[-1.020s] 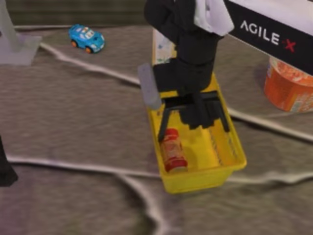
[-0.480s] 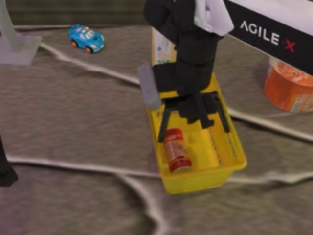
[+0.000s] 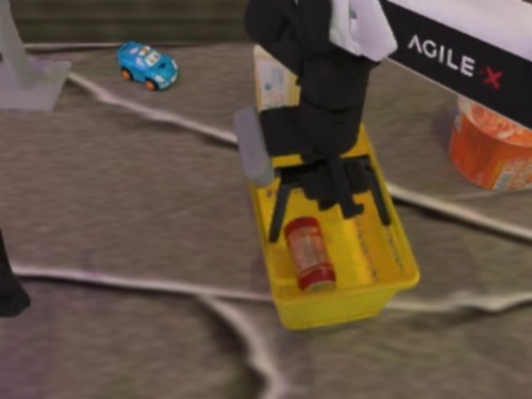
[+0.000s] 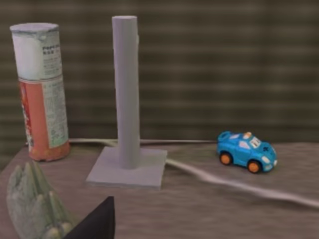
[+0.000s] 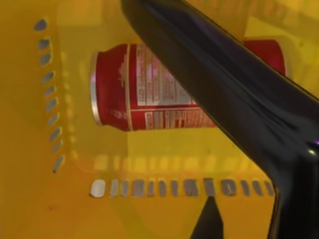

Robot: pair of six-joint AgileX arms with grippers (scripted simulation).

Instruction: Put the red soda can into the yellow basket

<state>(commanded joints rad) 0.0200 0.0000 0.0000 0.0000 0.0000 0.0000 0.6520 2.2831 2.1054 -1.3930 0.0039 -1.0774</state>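
The right pincer [image 3: 332, 199] hangs over the yellow basket [image 3: 391, 287], its fingers close together and holding nothing. Just below it, free of the fingers, the red soda can [image 3: 311, 253] lies on its side on the basket floor. The left pincer stays parked at the surface's left edge; I cannot tell its state.

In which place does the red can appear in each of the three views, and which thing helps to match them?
Top view: the can lies on its side in the yellow basket, just below the right gripper.
Left wrist view: not in it.
Right wrist view: the can lies on the basket floor, partly behind a black handle.
Shared landmark: the basket, whose slotted wall shows in the right wrist view.
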